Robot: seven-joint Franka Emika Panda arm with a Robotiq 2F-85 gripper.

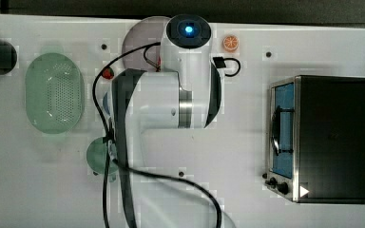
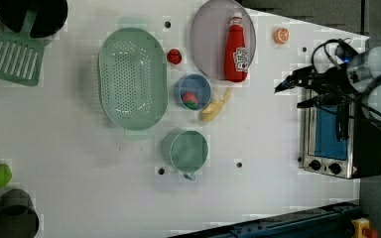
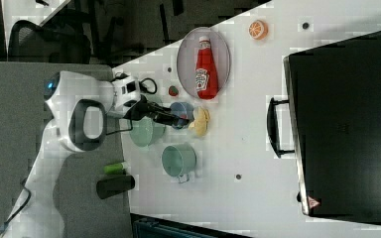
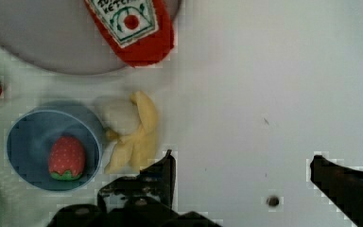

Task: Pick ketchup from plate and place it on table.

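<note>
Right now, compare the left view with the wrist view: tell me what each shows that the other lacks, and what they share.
Left view alone: the green colander, spatula, orange slice, toaster oven and green cup. Wrist view alone: the label on the ketchup up close and the open gripper above bare table. Shared: ketchup lying on the plate, peeled banana, blue bowl with a strawberry inside.

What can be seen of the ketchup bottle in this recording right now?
The ketchup is a red bottle with a white cap and a white label with green and red marks. It looks soft, like a toy. It lies flat on the lilac-grey plate, cap toward the plate's far rim in the left view, its base reaching over the near rim. Nothing else touches it; the open hand hangs apart from it, above the table.
</note>
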